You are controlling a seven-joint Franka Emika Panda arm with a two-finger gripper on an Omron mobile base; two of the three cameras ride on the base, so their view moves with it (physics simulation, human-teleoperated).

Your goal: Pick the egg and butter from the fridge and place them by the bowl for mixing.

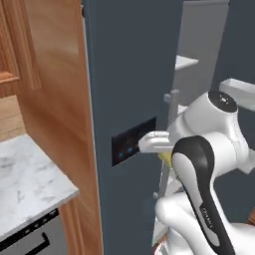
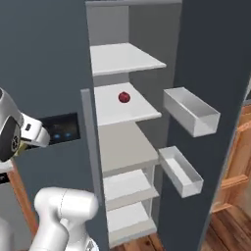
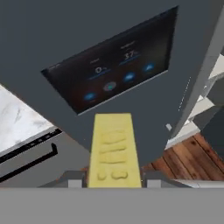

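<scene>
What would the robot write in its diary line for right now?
pincer: shut on butter | position: facing closed fridge door's panel | other door open | red fruit on shelf

fridge (image 3: 52, 39) panel (image 3: 111, 72): blue-lit digits "0" and "37", small, blurred.

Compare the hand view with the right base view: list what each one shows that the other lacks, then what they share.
Hand view alone: a marble counter and a dark appliance front with a black handle.

Right base view alone: a small red fruit on a white shelf and two door bins.

Both: the butter, a pale yellow block held in the pincer, the fridge's black blue-lit panel, the open interior of the fridge and the wooden floor.
</scene>
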